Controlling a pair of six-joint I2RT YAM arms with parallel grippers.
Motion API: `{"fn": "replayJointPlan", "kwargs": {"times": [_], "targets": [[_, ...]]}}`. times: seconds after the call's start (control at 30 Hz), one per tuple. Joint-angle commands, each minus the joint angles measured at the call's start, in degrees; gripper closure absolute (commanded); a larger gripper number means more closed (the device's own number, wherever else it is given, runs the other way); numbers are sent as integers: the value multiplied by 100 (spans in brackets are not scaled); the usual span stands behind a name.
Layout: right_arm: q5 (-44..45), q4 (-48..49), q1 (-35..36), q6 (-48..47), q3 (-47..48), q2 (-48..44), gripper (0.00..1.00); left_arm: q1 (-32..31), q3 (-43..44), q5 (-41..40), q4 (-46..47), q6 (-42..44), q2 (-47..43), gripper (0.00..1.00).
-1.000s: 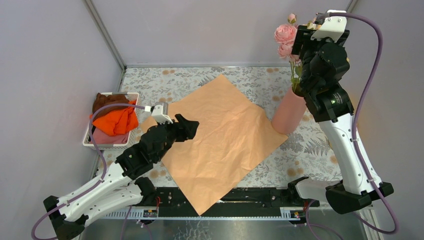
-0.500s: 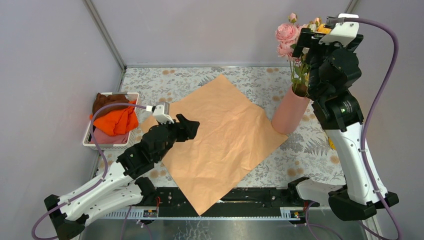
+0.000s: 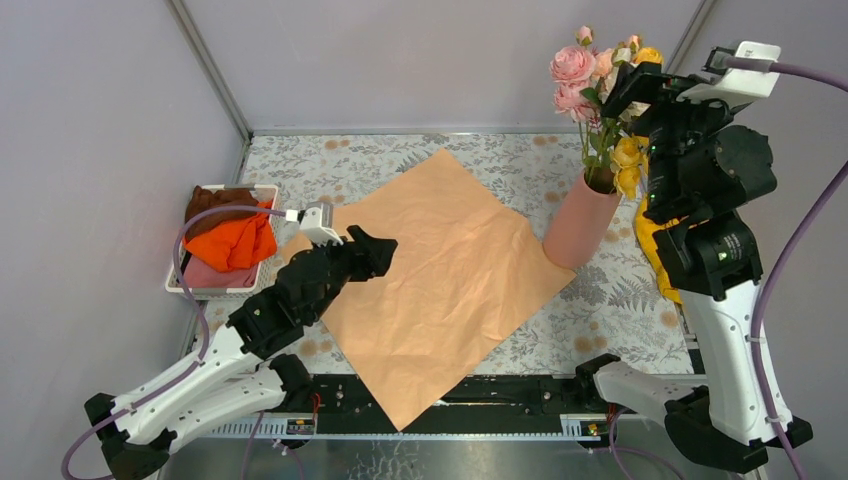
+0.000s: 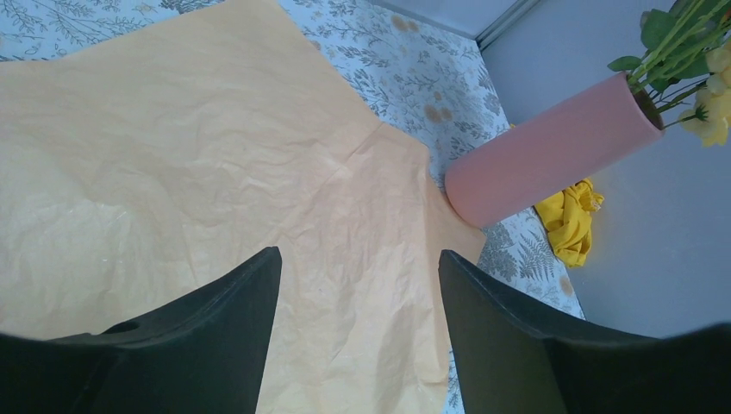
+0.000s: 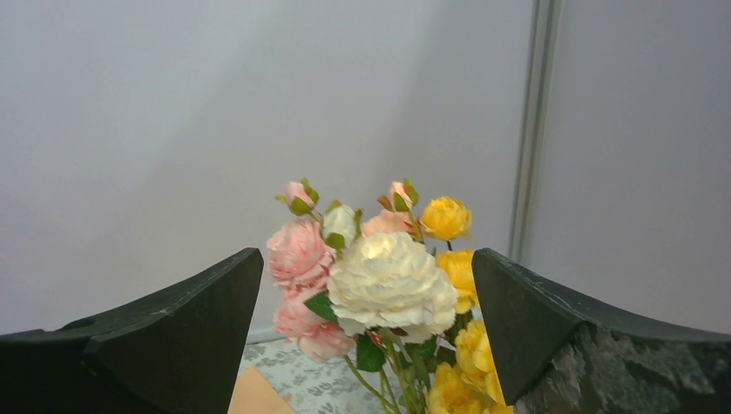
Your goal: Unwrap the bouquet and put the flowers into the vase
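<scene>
The flowers [image 3: 600,90], pink, white and yellow, upright in the vase [image 3: 578,225] at the table's far right. Just beside its foot, peach wrapping paper [image 3: 440,270] spread flat. Right gripper [image 5: 366,259] wide open and empty by the blooms; left gripper [image 4: 359,253] open, empty, over the paper

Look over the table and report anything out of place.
The peach paper lies spread flat in the middle, its near corner lying over the front rail. A yellow cloth sits crumpled on the table beside the vase. The flowers stand in the vase; nothing spilled.
</scene>
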Motion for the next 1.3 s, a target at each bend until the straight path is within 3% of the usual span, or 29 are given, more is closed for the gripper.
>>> {"fn": "replayJointPlan", "kwargs": {"times": [0.0, 0.17, 0.37, 0.57, 0.77, 1.1, 1.27], "targets": [[-933, -471, -31, 576, 776, 271, 0, -15, 231, -184, 13, 110, -28, 26], [-2329, -931, -30, 1271, 1494, 637, 0, -20, 310, -272, -93, 129, -50, 26], [-3948, -1124, 113, 1773, 1667, 1118, 0, -21, 350, -253, -100, 114, 24, 26], [-3067, -1502, 1610, 1193, 1679, 1563, 0, -19, 431, -343, -174, 146, 38, 26], [-2245, -1409, 2680, 1055, 1079, 1746, 0, -16, 442, -394, -213, 155, 40, 26], [-1180, -1197, 2872, 1544, -1147, 1302, 0, -21, 379, -509, -318, 156, -65, 25], [-1020, -1193, 2872, 1697, -1645, 1160, 0, -16, 368, -448, -301, 118, -44, 25]]}}
